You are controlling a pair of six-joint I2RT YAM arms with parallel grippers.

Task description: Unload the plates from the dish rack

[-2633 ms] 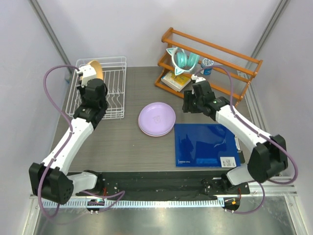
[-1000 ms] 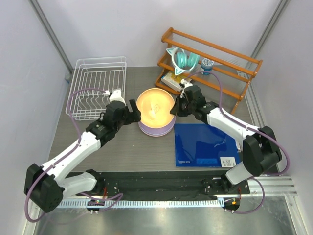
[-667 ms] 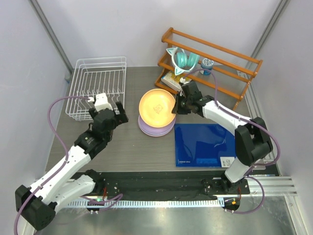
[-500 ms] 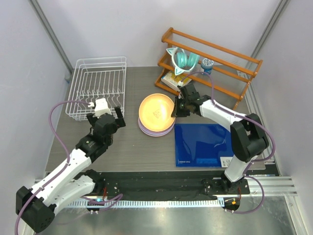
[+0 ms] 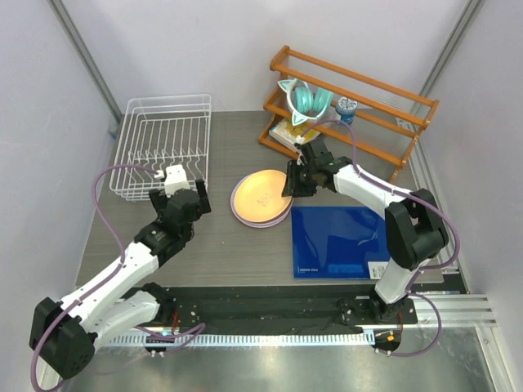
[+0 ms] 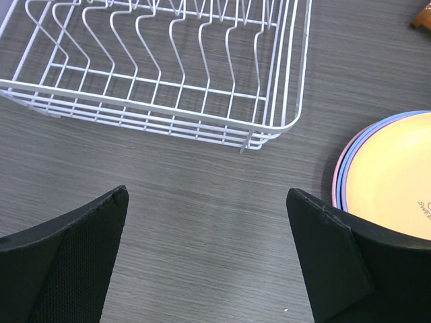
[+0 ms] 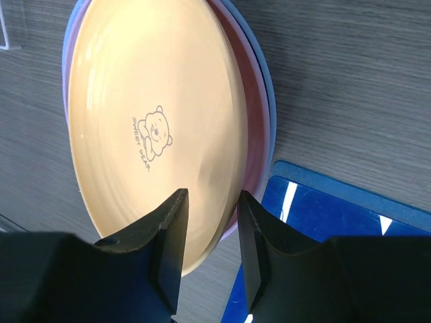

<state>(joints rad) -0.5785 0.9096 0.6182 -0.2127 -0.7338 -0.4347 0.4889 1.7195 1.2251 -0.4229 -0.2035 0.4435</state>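
Note:
A yellow-orange plate point(image 5: 260, 196) point(image 7: 148, 121) lies on top of a stack of plates in the middle of the table. Pink point(image 7: 252, 101) and blue point(image 7: 270, 101) rims show beneath it. My right gripper point(image 5: 290, 184) point(image 7: 212, 196) sits at the stack's right edge, its jaws parted on either side of the top plate's rim without pinching it. The white wire dish rack point(image 5: 163, 139) point(image 6: 155, 74) at the back left holds no plates. My left gripper point(image 5: 181, 193) point(image 6: 209, 195) hangs wide open over bare table between the rack and the stack point(image 6: 397, 175).
An orange wooden shelf point(image 5: 359, 90) at the back right carries teal dishes point(image 5: 304, 100), books point(image 5: 294, 135) and a small cup point(image 5: 346, 106). A blue mat point(image 5: 343, 241) lies right of the stack, just under my right gripper.
The yellow-orange plate came down from a tilt to lie flat on the stack, and my right jaws parted from its rim. My left gripper opened fully and drew back towards the rack.

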